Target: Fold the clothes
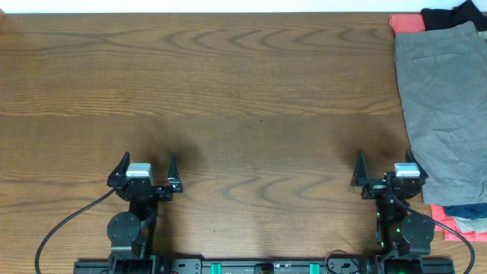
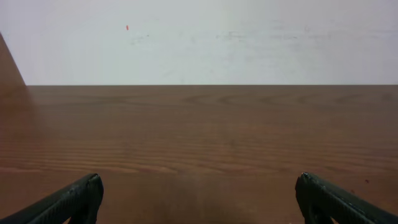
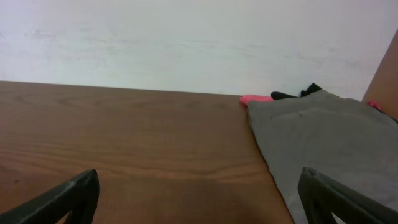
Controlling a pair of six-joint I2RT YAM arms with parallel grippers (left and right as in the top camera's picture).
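Observation:
Grey shorts (image 1: 441,106) lie flat along the table's right edge on top of a pile. A coral-red garment (image 1: 406,24) and a black garment (image 1: 449,15) stick out at the far end. Another coral-red piece (image 1: 456,222) and a navy piece (image 1: 464,211) show at the near end. The grey shorts also show in the right wrist view (image 3: 323,143). My right gripper (image 1: 384,169) is open and empty, just left of the pile's near end. My left gripper (image 1: 146,169) is open and empty over bare wood at the near left, far from the clothes.
The wooden table (image 1: 228,91) runs wide between the arms and the far edge. A white wall (image 2: 199,37) stands behind the table. The arm bases and cables sit along the near edge.

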